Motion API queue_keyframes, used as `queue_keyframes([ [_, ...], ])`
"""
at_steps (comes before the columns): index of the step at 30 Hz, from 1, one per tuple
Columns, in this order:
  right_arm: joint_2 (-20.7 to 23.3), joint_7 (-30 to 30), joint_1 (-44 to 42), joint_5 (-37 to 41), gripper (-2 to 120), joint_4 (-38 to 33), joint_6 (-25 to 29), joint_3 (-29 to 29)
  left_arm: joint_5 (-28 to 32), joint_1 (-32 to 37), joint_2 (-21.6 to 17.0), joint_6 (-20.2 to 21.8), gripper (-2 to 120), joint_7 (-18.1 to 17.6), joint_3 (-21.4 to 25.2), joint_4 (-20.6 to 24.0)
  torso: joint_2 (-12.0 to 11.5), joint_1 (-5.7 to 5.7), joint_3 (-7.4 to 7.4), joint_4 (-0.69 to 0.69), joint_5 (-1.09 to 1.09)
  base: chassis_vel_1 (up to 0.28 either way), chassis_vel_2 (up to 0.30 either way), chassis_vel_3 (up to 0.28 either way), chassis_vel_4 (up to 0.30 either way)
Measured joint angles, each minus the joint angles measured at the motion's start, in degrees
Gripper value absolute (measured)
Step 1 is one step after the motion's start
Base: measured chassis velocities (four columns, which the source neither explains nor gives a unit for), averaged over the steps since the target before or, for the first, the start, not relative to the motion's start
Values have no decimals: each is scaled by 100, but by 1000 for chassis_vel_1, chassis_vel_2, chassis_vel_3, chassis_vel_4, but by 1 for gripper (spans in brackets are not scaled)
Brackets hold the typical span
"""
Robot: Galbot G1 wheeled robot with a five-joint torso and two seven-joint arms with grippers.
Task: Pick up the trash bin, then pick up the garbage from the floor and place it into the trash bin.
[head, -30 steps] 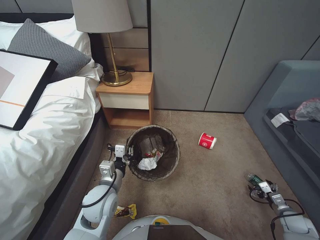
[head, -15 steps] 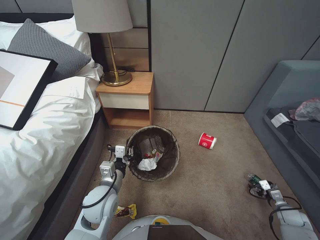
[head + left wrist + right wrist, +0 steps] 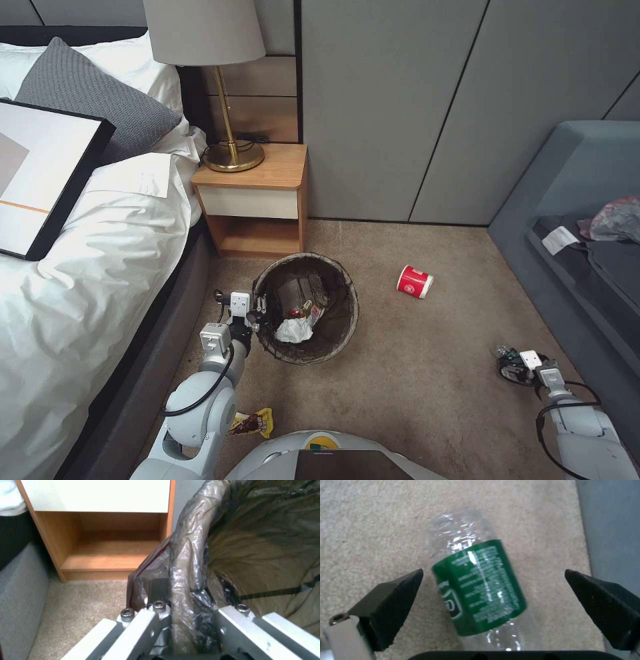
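A: Head view, item one?
B: Trash bin [image 3: 307, 308], brown liner over its rim, on the carpet ahead of the nightstand [image 3: 257, 200]. Left gripper [image 3: 261, 308] clamped on the rim's near-left side. Inside: white tissue [image 3: 295, 329] and scraps.

A: Item two?
B: Right gripper [image 3: 512, 363], low over the carpet, directly above the green-labelled bottle [image 3: 501, 351], whose end pokes out ahead of it. Red-and-white cup [image 3: 415, 281] lies well ahead and inboard of that gripper, apart from the bin. Yellow wrapper [image 3: 252, 423] sits behind the left arm, near the robot's base.

A: Left wrist view?
B: Fingers [image 3: 158, 591] closed narrow on the liner-covered rim [image 3: 186, 562]; one finger outside the wall, the other inside. Nightstand shelf beyond.

A: Right wrist view?
B: Fingertips [image 3: 395, 593] spread wide, the bottle [image 3: 480, 590] lying between them on the carpet, not touching either. It lies slantwise to the jaw line.

A: Step in hand?
B: By my reading: bin already secured, bottle pick-up under way, grasp not yet made.

A: Next move calls for?
B: Probably settling lower, then closing across the labelled middle; the thin clear plastic may crumple or roll, so a centred squeeze seems wise.
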State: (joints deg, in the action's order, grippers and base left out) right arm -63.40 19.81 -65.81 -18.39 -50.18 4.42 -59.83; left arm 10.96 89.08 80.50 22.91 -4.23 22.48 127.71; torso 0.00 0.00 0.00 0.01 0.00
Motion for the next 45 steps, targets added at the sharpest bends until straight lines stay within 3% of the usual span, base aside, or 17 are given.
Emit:
queue_keyframes([
  [11, -150, -15, 20, 0, 67, 115, 7, 58, 4, 2, -2, 4, 0, -3, 19, 14, 0, 0, 0, -1, 0, 0, 0, 0, 0],
  [14, -185, -13, -1, 17, 47, 137, 38, 45, 13, 1, -13, 6, 0, -3, 19, 33, 0, 0, 0, -1, -4, 0, 0, 0, 0],
  [22, -170, -6, -64, 53, 26, 156, 128, 3, 24, -7, -23, 9, 0, -3, 14, 47, 1, 0, 0, 0, -1, 0, 0, 0, 0],
  [32, -258, -201, -282, 406, 25, -159, 210, 49, 28, -20, -30, 22, 0, -3, 1, 49, 0, 0, 0, -3, 5, 0, 0, 0, 0],
  [37, -577, -517, -711, 1150, 25, -1114, 419, 193, 31, -26, -27, 22, 0, -3, -5, 36, 0, 0, 0, -2, 2, 0, 0, 0, 0],
  [39, -806, -669, -992, 1625, 25, -1935, 587, 317, 31, -32, -25, 23, 0, -2, -14, 26, 0, 0, 0, 0, -2, 0, 0, 0, 0],
  [45, -1090, -701, -1309, 2211, 25, -3082, 1024, 616, 32, -36, -27, 23, 0, -2, -17, 12, 0, 0, 0, 1, -3, 0, 0, 0, 0],
])
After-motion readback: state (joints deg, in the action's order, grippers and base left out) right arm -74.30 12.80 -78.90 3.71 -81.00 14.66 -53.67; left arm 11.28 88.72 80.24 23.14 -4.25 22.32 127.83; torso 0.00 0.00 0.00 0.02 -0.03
